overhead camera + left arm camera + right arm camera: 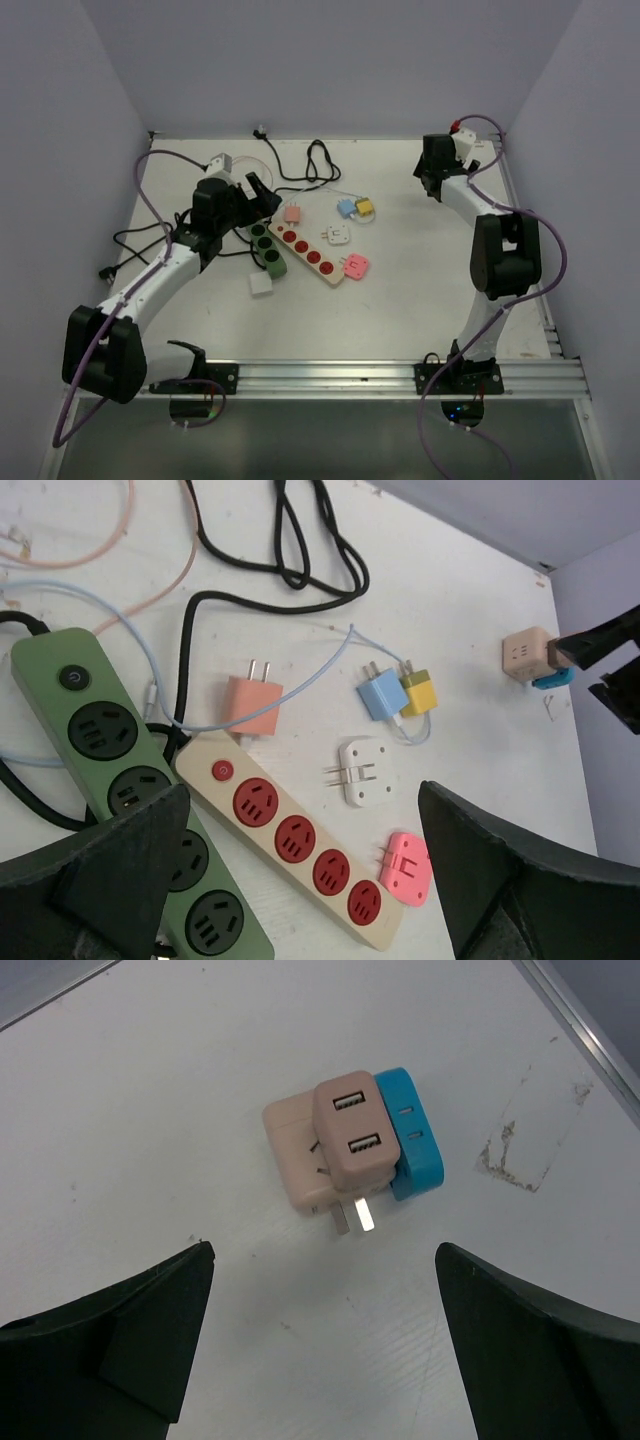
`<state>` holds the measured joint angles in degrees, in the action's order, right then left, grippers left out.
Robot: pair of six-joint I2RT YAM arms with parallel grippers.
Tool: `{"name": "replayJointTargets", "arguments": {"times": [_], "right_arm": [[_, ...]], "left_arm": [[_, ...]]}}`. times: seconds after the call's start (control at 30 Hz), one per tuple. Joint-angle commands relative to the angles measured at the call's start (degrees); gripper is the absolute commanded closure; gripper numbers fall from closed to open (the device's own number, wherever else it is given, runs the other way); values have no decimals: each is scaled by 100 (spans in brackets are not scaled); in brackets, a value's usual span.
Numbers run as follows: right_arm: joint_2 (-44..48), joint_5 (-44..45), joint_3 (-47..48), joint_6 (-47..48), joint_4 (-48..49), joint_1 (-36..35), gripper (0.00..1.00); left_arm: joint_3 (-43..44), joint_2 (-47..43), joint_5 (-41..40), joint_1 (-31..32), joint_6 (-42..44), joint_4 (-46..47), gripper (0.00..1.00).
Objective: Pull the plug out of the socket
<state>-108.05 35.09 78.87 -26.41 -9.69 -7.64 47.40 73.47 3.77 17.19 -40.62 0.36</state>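
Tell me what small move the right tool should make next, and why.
Probably lower the right tool straight down, shifting slightly toward the blue plug. The tool is open and holds nothing. It hangs above the beige cube socket, and the blue plug sits against the side of that socket. A beige USB charger lies across both, so approach carefully.

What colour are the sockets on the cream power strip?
The sockets are red; the left wrist view shows them best.
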Motion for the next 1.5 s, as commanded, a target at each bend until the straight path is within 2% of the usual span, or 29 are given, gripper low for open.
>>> {"name": "replayJointTargets", "arguments": {"times": [0.0, 0.1, 0.27, 0.3, 0.43, 0.47, 0.53, 0.63, 0.67, 0.77, 0.93, 1.03, 1.13, 1.33, 1.47], "right_arm": [[-303, 490, 646, 470, 91, 131, 5], [-629, 420, 1015, 541, 38, 227, 9], [-1164, 113, 1604, 786, -50, 368, 14], [-1235, 42, 1675, 917, -59, 394, 19], [-1412, -98, 1790, 1103, -68, 412, 30], [-1438, -142, 1764, 1147, -59, 412, 36], [-1438, -248, 1711, 1191, -59, 421, 43], [-1351, -511, 1553, 1218, -24, 412, 63], [-1315, -660, 1422, 1235, 11, 404, 74], [-973, -1012, 1027, 1113, 64, 386, 100], [96, -2075, -2, 928, 476, 211, 100], [756, -2672, -600, 954, 591, -26, 100], [1250, -3050, -1109, 1112, 521, -378, 100], [2375, -3850, -1392, 1437, 82, -1107, 100], [2885, -4642, -1523, 1525, -147, -1607, 100]], "left_arm": [[288, -649, -245, -58, 546, -615, 1], [182, -1044, -298, -58, 704, -721, 0], [112, -1195, -351, -58, 986, -950, 1], [68, -1169, -351, -58, 995, -898, 1], [15, -1020, -184, -58, 1012, -748, 0], [15, -949, -105, -58, 1030, -722, 0], [15, -888, -8, -58, 1039, -704, 0], [-11, -817, 115, -58, 1030, -686, 0], [-20, -808, 176, -58, 1039, -660, 0], [-64, -765, 343, -49, 1039, -555, 0], [-204, -606, 633, 30, 1074, -371, 0], [-283, -623, 625, 293, 1293, -160, 0], [-380, -685, 633, 854, 1670, 183, 0], [-802, -834, 669, 1541, 2180, 903, 0], [-934, -896, 178, 2121, 2576, 1115, 1]]}}
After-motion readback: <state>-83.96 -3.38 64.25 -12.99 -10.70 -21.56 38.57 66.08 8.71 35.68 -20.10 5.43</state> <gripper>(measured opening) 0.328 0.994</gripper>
